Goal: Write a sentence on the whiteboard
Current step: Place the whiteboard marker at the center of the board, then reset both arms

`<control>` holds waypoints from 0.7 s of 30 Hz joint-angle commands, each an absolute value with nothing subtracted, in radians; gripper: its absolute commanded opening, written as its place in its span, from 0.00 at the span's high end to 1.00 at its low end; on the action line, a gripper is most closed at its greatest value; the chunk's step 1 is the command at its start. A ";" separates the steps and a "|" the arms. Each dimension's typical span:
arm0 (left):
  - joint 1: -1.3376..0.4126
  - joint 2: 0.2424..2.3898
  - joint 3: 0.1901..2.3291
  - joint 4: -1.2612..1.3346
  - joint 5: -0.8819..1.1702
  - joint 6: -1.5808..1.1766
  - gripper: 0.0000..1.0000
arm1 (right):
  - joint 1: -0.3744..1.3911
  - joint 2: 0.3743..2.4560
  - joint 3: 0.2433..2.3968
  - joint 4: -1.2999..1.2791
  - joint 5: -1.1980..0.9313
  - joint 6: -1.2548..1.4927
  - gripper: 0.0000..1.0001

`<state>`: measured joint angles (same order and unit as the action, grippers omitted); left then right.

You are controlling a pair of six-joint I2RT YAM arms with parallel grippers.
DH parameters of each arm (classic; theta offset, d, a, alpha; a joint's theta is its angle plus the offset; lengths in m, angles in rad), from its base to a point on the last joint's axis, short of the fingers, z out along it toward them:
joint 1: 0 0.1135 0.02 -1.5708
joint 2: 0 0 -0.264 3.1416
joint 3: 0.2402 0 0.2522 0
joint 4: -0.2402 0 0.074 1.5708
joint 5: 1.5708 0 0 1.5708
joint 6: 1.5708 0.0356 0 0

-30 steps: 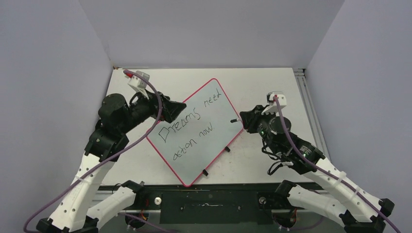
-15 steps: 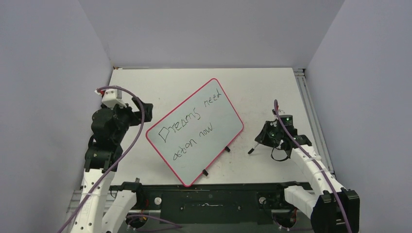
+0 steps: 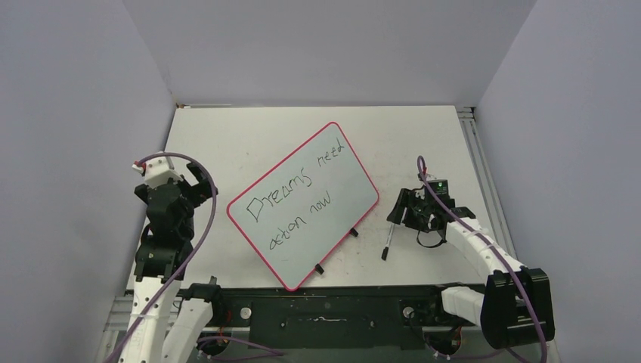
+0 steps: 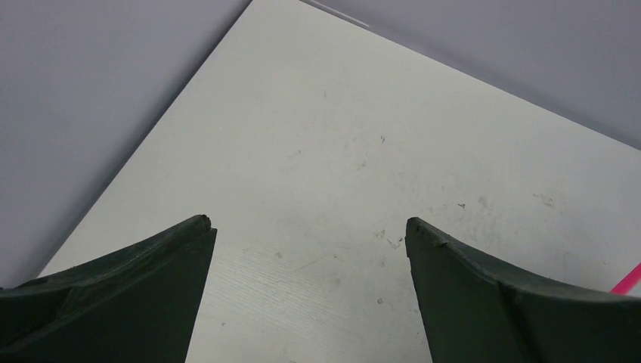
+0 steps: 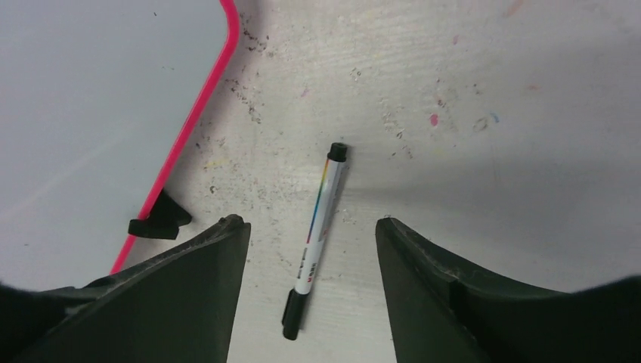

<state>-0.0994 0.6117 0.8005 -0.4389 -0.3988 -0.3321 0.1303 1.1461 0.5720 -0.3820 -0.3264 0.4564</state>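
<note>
The whiteboard [image 3: 298, 257] lies tilted in the middle of the table, pink-red rim all round. The sentence [image 3: 280, 195] runs across it in two slanted black rows, "Dreams need" over "action now". A white marker [image 3: 388, 242] with black ends lies flat on the table just right of the board's near right edge. My right gripper [image 3: 404, 212] hovers over it, open, and the marker [image 5: 316, 231] lies loose between the fingers. The board's corner [image 5: 91, 113] shows at the left of the right wrist view. My left gripper [image 3: 198, 178] stands open and empty [image 4: 308, 222] left of the board.
Two small black feet [image 3: 353, 232] [image 3: 319, 268] stick out from the board's near edge; one foot [image 5: 157, 221] is close to my right gripper's left finger. A metal rail [image 3: 472, 151] runs along the table's right side. Grey walls close in on three sides.
My right gripper carried the marker off the board toward the near right, then opened and let it drop onto the table. The left arm pulled back to the left, away from the board.
</note>
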 commanded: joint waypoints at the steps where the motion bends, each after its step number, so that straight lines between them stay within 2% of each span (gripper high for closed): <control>1: -0.102 0.581 0.804 -0.424 -0.442 -0.318 0.04 | 0.122 1.128 0.589 -0.323 -0.205 0.449 0.30; 3: -0.103 0.571 0.805 -0.424 -0.438 -0.318 0.04 | 0.123 1.094 0.607 -0.332 -0.144 0.446 0.19; 6: -0.103 0.560 0.805 -0.417 -0.429 -0.315 0.04 | 0.124 0.980 0.639 -0.339 -0.064 0.423 0.12; 10: -0.103 0.538 0.797 -0.406 -0.416 -0.299 0.04 | 0.128 0.788 0.656 -0.294 0.091 0.351 0.09; 14: -0.101 0.488 0.775 -0.376 -0.369 -0.260 0.04 | 0.129 0.611 0.601 -0.173 0.147 0.313 0.07; 21: -0.101 0.417 0.740 -0.337 -0.314 -0.218 0.04 | 0.128 0.520 0.587 -0.142 0.152 0.298 0.06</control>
<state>-0.0994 0.4385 0.7460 -0.4053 -0.3542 -0.2569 0.1307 0.5270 0.6037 -0.1928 0.1169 0.3275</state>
